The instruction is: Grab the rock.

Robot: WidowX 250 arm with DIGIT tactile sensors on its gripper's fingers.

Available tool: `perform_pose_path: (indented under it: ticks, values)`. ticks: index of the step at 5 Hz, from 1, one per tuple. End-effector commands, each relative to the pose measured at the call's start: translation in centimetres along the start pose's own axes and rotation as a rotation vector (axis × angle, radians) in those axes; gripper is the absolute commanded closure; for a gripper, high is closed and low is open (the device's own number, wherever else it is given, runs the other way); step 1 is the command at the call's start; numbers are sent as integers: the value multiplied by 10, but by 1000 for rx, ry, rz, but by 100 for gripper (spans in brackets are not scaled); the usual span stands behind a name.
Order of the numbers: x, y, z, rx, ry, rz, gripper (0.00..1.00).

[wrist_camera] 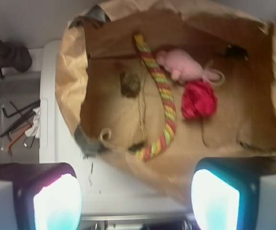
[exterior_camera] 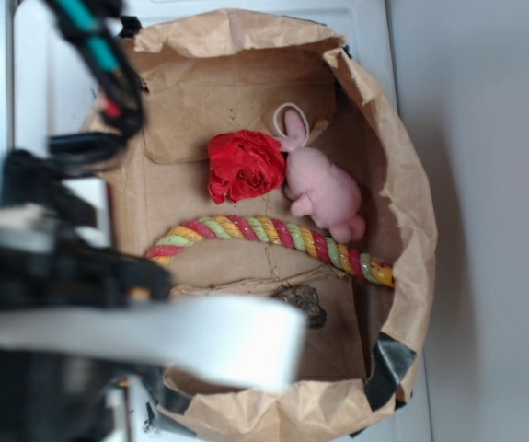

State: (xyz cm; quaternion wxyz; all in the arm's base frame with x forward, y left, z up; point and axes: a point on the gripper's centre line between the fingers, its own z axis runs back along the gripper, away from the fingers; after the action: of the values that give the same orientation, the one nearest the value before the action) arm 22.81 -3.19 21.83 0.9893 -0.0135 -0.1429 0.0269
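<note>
Hovering wide open, my gripper point(wrist_camera: 135, 199) sits above a crumpled brown paper bag point(wrist_camera: 70, 62). Beyond me lie a curved striped twisted rope point(wrist_camera: 165, 100), pink plush bunny point(wrist_camera: 183, 66), red rose-like ball point(wrist_camera: 198, 99), then the bumpy dark rock point(wrist_camera: 129, 84), unobstructed.

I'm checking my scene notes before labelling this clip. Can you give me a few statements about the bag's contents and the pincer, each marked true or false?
1. The rock lies on the opposite side of the striped rope from the pink plush bunny. True.
2. The pincer is shut on the rock. False: it is open and holds nothing.
3. The red rose-like ball sits beside the bunny. True.
4. The rock rests on top of the bunny. False: it lies on the paper bag floor, apart.
</note>
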Motion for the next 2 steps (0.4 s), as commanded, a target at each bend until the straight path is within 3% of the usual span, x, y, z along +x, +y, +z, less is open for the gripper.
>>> perform_pose_path:
  ticks: [1, 2]
  values:
    - [21, 13, -32, -3, -34, -3, 0]
    - [27, 20, -45, 0, -36, -2, 0]
